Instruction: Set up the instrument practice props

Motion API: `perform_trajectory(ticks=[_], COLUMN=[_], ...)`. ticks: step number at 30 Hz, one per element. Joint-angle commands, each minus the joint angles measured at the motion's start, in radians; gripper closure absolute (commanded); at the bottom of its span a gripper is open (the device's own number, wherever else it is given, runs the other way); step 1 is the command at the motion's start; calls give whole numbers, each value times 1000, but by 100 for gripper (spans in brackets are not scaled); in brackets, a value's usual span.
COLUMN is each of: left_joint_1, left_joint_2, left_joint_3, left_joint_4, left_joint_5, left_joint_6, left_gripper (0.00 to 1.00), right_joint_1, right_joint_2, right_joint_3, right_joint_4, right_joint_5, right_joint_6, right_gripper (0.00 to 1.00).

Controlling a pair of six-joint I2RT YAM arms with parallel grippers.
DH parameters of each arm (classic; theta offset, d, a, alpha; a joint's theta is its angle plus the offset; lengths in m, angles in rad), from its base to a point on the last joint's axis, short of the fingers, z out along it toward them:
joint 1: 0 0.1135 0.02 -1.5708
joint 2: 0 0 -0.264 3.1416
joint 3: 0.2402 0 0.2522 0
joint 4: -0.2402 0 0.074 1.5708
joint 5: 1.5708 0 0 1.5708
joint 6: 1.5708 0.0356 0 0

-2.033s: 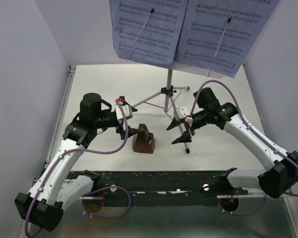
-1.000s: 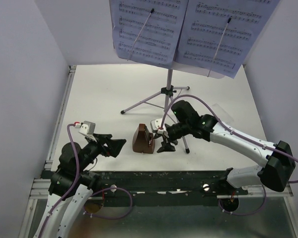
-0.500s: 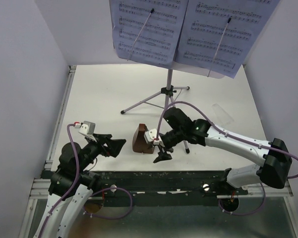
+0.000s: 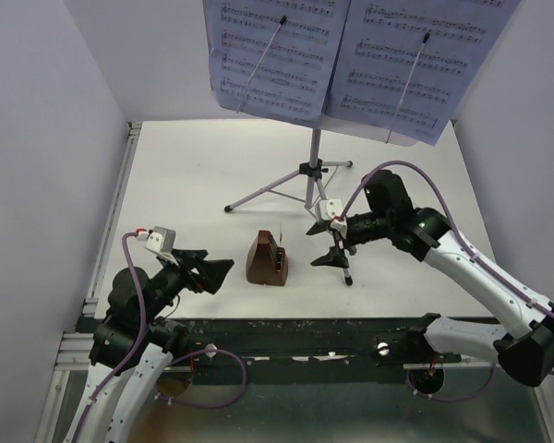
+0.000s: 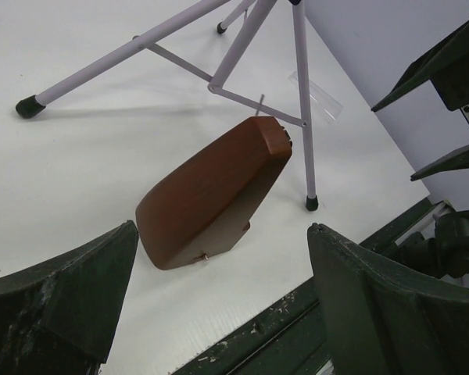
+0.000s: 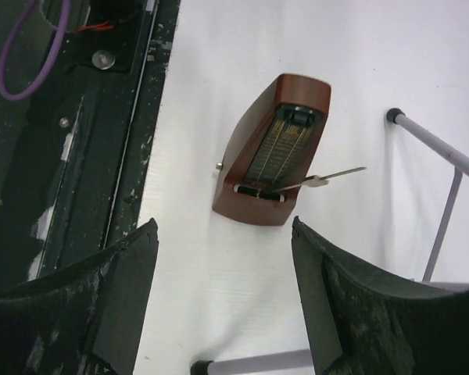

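Left of right gripper (image 4: 333,253), apart: metronome (image 4: 268,261)

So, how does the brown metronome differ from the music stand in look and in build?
The metronome is brown, squat and solid; the music stand is pale lilac, tall and thin-legged. The metronome carries nothing; the music stand holds sheet-music pages. Both stand upright on the white table.

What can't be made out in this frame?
- Top view: sheet-music pages run past the upper edge; notes too small to read.
- Top view: the right gripper covers part of the music stand's front leg.
- Right wrist view: metronome scale markings too small to read.
- Top view: clear flat item too faint to identify.
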Motion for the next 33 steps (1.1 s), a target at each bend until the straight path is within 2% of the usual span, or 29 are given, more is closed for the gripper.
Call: perform_trajectory(ticks=[1,9,13,17,21,24,26,33], left_joint_1=[-1,-1,1,5,30,33,33,33], left_joint_2=[-8,96,183,281,358,378,369,256], left_joint_3=[-1,43,109,185,252,289,297,251], left_joint_4=[8,15,25,8,-21,-73,-98,-129], left_joint_5=[18,-26,-84,-181,-262,-288,-282,-241], left_joint_6=[12,58,104,147,193,237,251,215], left_gripper=[1,1,1,1,1,1,1,1], right_joint_1=[-81,-455,-723,-950,-1142,-1162,-1162,-1162], right_joint_2=[-74,-244,-249,-197,-191,-249,-308,-484], right_joint_3=[-106,-260,-240,-170,-131,-137,-153,-205], right_joint_4=[-92,-80,-25,0,6,20,29,8], right_joint_5=[-59,25,123,300,303,430,456,398], right_joint_6=[-3,113,300,461,572,623,615,621], right_gripper=[22,14,0,0,1,0,0,0])
